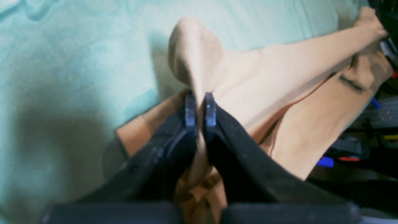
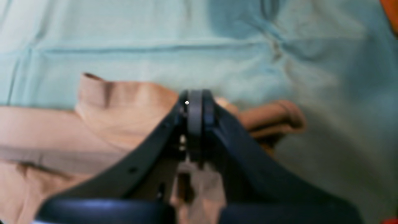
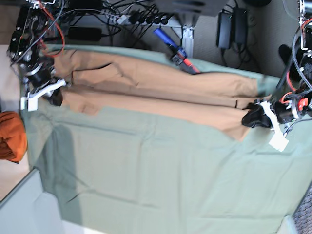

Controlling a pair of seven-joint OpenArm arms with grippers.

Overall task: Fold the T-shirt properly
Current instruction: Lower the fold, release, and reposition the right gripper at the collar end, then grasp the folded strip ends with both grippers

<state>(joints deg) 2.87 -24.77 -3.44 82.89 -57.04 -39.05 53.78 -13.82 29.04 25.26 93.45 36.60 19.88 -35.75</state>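
The tan-orange T-shirt (image 3: 156, 80) is stretched in a long folded band across the far part of the table, between both grippers. My left gripper (image 3: 253, 118) is at its right end in the base view. In the left wrist view the left gripper (image 1: 200, 105) is shut on a raised ridge of the T-shirt (image 1: 279, 71). My right gripper (image 3: 53, 95) is at the band's left end. In the right wrist view the right gripper (image 2: 195, 104) is shut, with bunched T-shirt cloth (image 2: 124, 109) around its tips.
A big sage-green cloth (image 3: 161, 165) covers the table under the shirt. A bright-orange bunched cloth (image 3: 10, 136) lies at the left edge. Cables and a power strip (image 3: 131, 17) and a blue-and-red tool (image 3: 175, 48) lie behind the far edge.
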